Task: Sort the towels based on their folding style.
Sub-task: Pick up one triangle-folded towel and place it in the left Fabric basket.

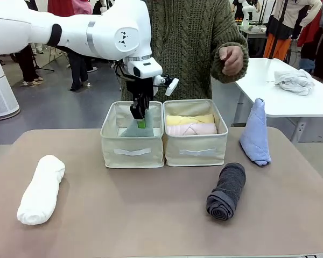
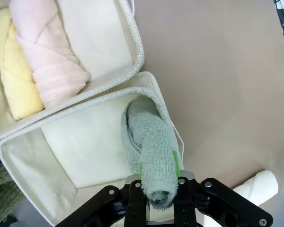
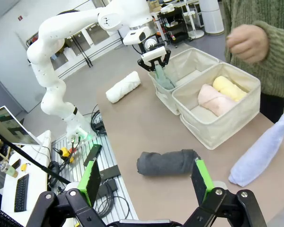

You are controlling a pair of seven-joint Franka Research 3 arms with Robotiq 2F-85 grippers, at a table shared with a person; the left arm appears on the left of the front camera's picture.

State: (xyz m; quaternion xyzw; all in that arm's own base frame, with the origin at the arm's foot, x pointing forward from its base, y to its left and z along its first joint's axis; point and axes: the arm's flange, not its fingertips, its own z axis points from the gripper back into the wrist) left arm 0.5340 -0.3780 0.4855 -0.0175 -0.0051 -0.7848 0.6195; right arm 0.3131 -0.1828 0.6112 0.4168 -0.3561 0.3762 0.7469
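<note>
Brown desk [image 1: 151,215] surface lay mostly bare in front of two beige bins that stood touching side by side at its middle. Open room stretched between the white roll [image 1: 41,189] near the left front edge and the dark grey roll [image 1: 226,191] right of centre.

Over the left bin [image 1: 132,153], the left end effector [image 1: 141,122] was clamped tight on the tip of the mint green cone towel [image 2: 154,156]. The towel's base sat inside that bin against the wall on the robot's side, close to the corner by the right bin [image 1: 196,153]. The yellow roll [image 1: 189,119] and pale pink roll [image 1: 191,129] lay side by side in the right bin.

The light blue cone [image 1: 255,134] sat near the desk's far right edge. The right end effector [image 3: 146,179] hung empty, its fingers spread wide, above the near edge by the dark grey roll. A person's hand [image 1: 231,59] was raised behind the bins.
</note>
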